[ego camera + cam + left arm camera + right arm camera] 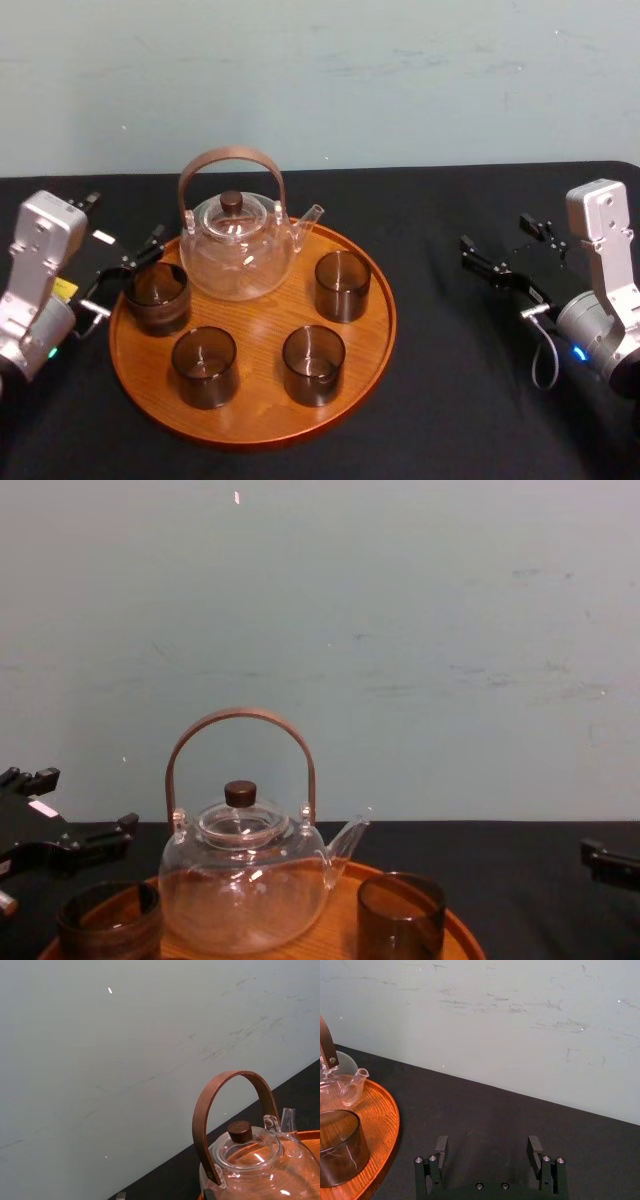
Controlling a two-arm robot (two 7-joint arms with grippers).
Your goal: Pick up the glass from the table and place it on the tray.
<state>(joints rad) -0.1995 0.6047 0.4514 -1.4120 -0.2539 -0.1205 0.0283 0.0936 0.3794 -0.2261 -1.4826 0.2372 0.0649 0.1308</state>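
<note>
A yellow tag [64,290] on the left arm is too small to read. The glass [342,285] stands upright on the tray [265,410], beside the teapot [238,250] and well apart from the right gripper [487,1145]. Its fingers [441,1146] are wide apart over the black surface [485,1110]. The left gripper [135,265] has its fingers apart too, just beside a brown cup [157,297] at the tray's edge.
</note>
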